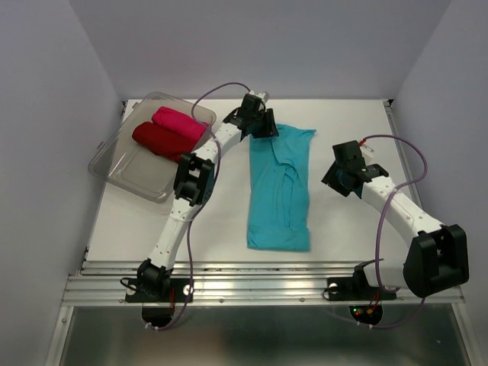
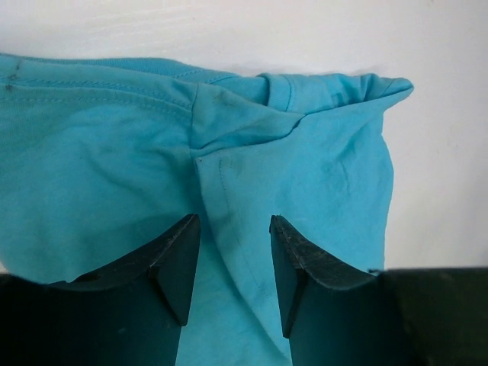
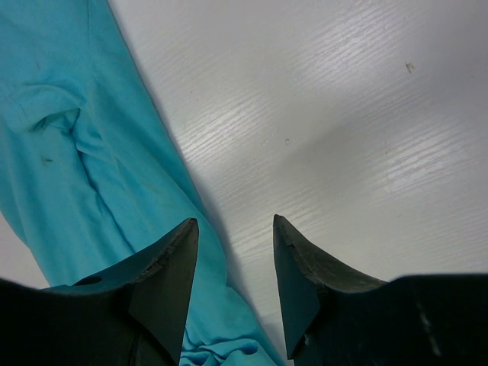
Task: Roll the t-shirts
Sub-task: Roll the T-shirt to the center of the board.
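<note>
A turquoise-blue t-shirt lies folded into a long strip down the middle of the white table. My left gripper hovers open over its far left corner; in the left wrist view the cloth fills the frame under the open jaws. My right gripper is open and empty beside the shirt's right edge; in the right wrist view the shirt lies left of the jaws. A dark red rolled shirt and a magenta-pink rolled shirt lie in the clear tub.
The clear plastic tub stands at the table's far left, next to the left arm's elbow. Purple cables loop off both arms. The metal rail runs along the near edge.
</note>
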You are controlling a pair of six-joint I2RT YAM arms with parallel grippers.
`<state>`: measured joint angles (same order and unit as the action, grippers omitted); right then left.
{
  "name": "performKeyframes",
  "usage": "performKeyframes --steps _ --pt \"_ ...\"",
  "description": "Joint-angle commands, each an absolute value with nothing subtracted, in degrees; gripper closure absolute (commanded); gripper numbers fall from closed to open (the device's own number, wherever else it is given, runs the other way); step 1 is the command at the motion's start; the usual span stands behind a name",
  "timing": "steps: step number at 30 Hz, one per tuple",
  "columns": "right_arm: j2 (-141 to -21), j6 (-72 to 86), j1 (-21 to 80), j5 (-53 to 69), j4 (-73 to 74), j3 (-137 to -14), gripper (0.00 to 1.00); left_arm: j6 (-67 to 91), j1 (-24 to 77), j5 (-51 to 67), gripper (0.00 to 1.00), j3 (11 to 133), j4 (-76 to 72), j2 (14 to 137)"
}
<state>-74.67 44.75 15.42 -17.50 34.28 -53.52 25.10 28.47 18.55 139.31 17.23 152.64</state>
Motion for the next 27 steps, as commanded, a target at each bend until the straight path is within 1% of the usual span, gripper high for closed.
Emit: performKeyframes --steps 1,7,14,16,22,24,27 --pt "-74.53 43.77 15.12 -17.32 32.26 -53.7 0.5 25.4 29.35 18.46 0.48 143.0 14.59 152.75" --pt "-74.44 43.68 14.59 -17.05 32.26 -53.26 0.5 25.84 29.71 18.37 0.48 143.79 14.76 153.98" --pt "-74.62 43.51 14.59 -16.79 32.26 -53.35 0.5 25.05 29.71 16.44 0.47 142.48 14.85 152.49" --pt "-74.62 43.42 14.59 -16.7 32.17 -53.35 0.5 24.87 29.71 16.09 0.45 142.21 14.77 151.88" --pt "-74.62 43.42 14.59 -16.52 32.08 -53.35 0.5 23.47 29.79 12.49 0.45 140.63 14.24 148.63" --pt "-74.71 43.42 14.59 -16.44 32.08 -53.35 0.5 22.94 29.79 11.26 0.41 139.93 13.8 147.75" --pt "-74.88 43.33 14.59 -16.35 31.91 -53.35 0.5 22.85 29.79 11.33 0.4 141.23 14.59 148.7"
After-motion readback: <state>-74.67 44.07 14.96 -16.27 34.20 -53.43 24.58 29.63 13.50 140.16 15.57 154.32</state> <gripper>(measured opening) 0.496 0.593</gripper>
